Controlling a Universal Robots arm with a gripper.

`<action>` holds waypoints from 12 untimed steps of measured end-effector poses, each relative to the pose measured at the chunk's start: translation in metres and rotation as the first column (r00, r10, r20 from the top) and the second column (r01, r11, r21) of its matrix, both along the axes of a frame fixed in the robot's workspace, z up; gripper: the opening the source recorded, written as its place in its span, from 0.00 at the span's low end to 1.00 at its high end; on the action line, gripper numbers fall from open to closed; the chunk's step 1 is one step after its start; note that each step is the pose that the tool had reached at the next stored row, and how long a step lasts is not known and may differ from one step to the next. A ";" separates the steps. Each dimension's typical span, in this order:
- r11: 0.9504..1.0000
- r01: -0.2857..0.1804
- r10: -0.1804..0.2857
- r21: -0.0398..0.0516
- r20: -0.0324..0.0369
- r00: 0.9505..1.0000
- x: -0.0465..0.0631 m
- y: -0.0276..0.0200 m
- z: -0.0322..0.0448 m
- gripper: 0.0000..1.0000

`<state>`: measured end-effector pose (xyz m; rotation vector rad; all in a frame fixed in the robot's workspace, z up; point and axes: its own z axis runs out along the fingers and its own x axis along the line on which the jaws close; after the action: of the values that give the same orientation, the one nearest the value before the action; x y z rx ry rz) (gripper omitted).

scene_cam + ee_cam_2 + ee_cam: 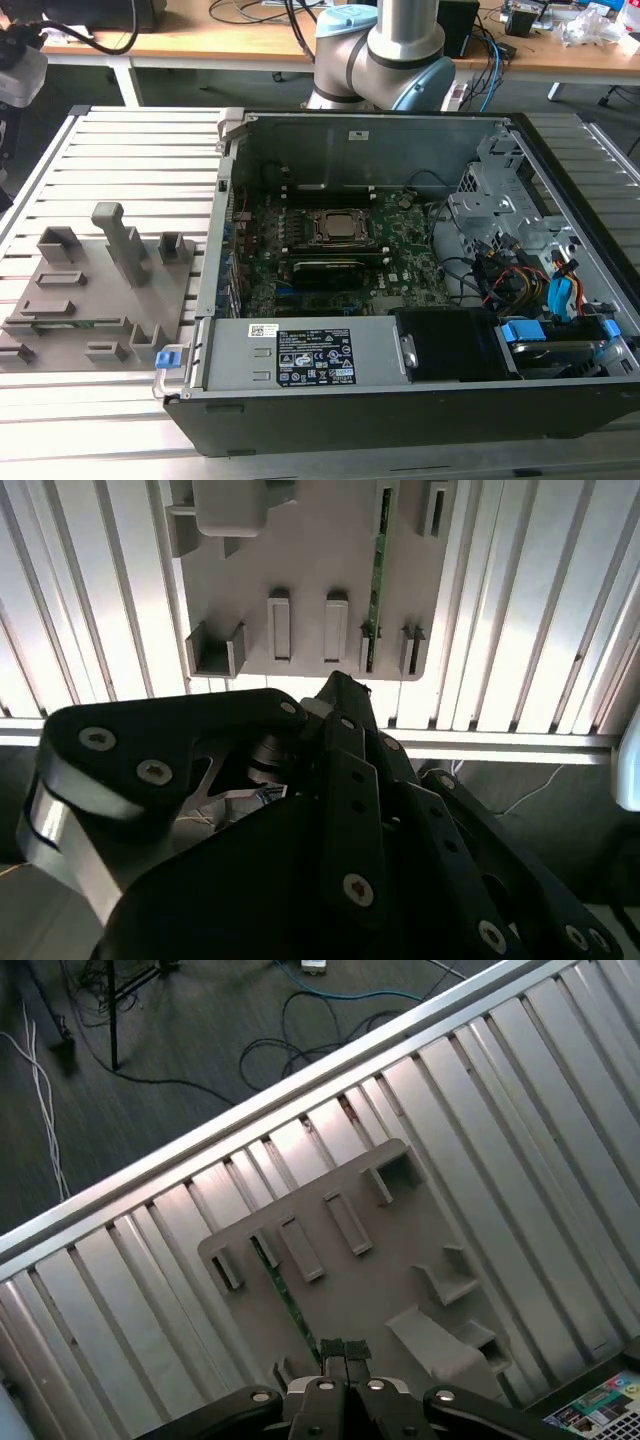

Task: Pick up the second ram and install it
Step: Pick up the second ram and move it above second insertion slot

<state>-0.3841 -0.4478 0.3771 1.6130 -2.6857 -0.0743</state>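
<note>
Over the grey tray [385, 1280], the hand [345, 1349] looks pressed together and empty, I think; second ram [285, 1295] sits edgewise just off its tips, long axis pointing away.

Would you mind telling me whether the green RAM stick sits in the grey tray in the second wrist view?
Yes, the RAM stick stands on edge in a slot of the grey tray.
</note>
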 end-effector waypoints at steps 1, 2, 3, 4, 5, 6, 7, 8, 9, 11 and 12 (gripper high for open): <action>1.000 -0.014 0.014 0.000 0.000 1.000 0.000 0.0000 0.0000 0.11; 0.999 -0.040 0.040 0.000 0.000 0.999 0.000 0.0000 0.0000 0.11; 0.998 -0.055 0.055 0.000 0.000 0.998 0.000 0.0000 0.0000 0.11; 0.998 -0.068 0.068 0.000 0.000 0.998 0.000 0.0000 0.0000 0.11; 0.997 -0.082 0.082 0.000 0.000 0.997 0.000 0.0000 0.0000 0.11; 0.995 -0.097 0.097 0.000 0.000 0.995 0.000 0.0000 0.0000 0.11; 0.992 -0.128 0.128 0.000 0.000 0.992 0.000 0.0000 0.0000 0.11; 0.988 -0.157 0.157 0.000 0.000 0.988 0.000 0.0000 0.0000 0.11; 0.984 -0.179 0.179 0.000 0.000 0.984 0.000 0.0000 0.0000 0.11; 0.974 -0.227 0.227 0.000 0.000 0.974 0.000 0.0000 0.0000 0.11; 0.970 -0.244 0.244 0.000 0.000 0.970 0.000 0.0000 0.0000 0.11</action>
<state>-0.3841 -0.4478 0.3770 1.9274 -2.4626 -0.0720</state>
